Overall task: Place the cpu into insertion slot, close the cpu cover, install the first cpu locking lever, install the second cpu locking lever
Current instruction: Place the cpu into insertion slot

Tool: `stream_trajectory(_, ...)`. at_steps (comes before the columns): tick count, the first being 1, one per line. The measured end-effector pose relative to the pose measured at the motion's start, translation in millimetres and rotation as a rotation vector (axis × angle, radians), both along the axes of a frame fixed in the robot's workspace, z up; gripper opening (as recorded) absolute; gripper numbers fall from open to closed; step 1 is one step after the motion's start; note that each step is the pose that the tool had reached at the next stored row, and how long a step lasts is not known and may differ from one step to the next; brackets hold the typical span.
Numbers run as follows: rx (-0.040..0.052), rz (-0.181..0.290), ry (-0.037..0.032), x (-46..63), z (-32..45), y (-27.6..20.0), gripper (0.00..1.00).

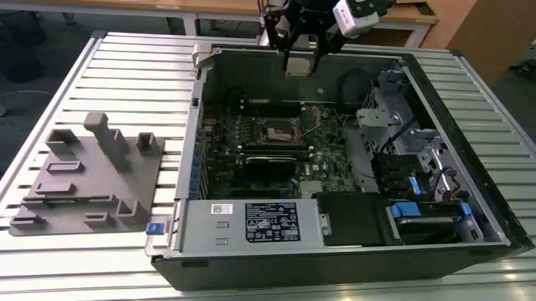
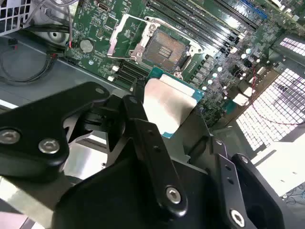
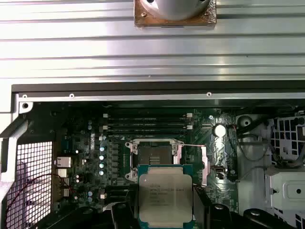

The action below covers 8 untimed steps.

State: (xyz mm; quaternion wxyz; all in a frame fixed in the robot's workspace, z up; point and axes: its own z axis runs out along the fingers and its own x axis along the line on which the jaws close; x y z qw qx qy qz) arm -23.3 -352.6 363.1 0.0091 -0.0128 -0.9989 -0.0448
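Closest in, the gripper [image 2: 174, 121] is clamped on the cpu [image 2: 167, 105]. Its black fingers [image 2: 143, 129] pinch two opposite edges, with the silver face up and a green edge peeking out.

The first wrist view looks straight down on that same hold. There the gripper [image 3: 165, 212] carries the cpu [image 3: 165, 193] flat and level, its top square to the camera. Just past the fingertips and lower down is the insertion slot [image 3: 155, 156], dark and bare inside its metal rim. From straight above, the cpu's edge seems to overlap that rim.

The slanted second wrist view opens up the gap: the insertion slot [image 2: 164, 47] lies apart from the cpu, with green motherboard [image 2: 214, 52] between them. The cpu cover [image 2: 121, 38] is swung open beside the slot, on the round battery's [image 2: 86, 45] side. From above it reads as a silver strip [image 3: 204, 164] near that battery [image 3: 219, 130].

The exterior view gives the height. The gripper [image 1: 299, 59] hangs with the cpu [image 1: 298, 65] up by the far wall of the computer case [image 1: 335, 58]. That is well above the motherboard [image 1: 327, 163], and the insertion slot [image 1: 280, 130] is down below. Farthest off, toward the exterior view's left of the gripper, a grey holder block [image 1: 84, 169] rests on the ribbed table [image 1: 125, 63].
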Motion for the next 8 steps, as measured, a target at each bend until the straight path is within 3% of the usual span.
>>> stream_trajectory(8, 0.0003, 0.000, -0.0001, 0.0, -0.8, 0.0, 0.54)
